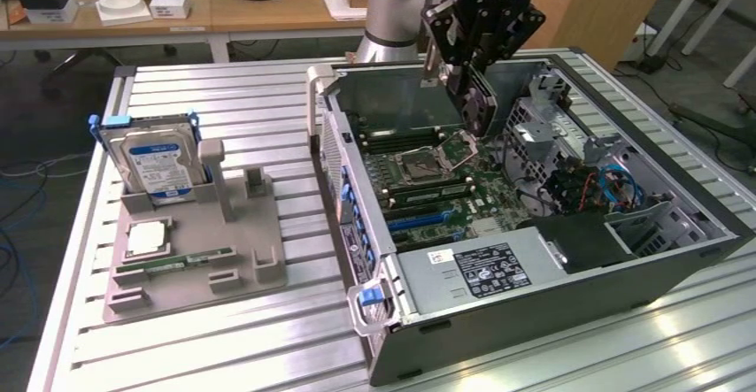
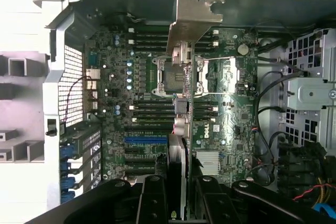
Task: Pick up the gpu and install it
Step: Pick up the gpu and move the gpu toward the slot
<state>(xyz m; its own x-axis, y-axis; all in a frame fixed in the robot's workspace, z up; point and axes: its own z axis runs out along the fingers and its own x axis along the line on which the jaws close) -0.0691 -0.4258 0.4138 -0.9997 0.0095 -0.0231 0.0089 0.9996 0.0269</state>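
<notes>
My gripper (image 1: 461, 78) clenches one gpu (image 1: 482, 113) over one open computer case (image 1: 567, 312). One hard drive (image 1: 159, 166) stands in one grey tray (image 1: 201, 264), on a slatted table (image 1: 212, 352); a wooden desk (image 1: 283, 13) is behind.

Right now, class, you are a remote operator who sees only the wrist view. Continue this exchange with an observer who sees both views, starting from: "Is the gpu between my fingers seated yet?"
Observer: No. In the exterior view the gpu, clamped in the fingers, appears to hang above the motherboard.
Operator: What lies off to the side?
Observer: On the exterior view's left, a grey tray holds a hard drive standing upright.
Operator: Anything else in it?
Observer: A green RAM stick lies flat near the tray's front.
</notes>
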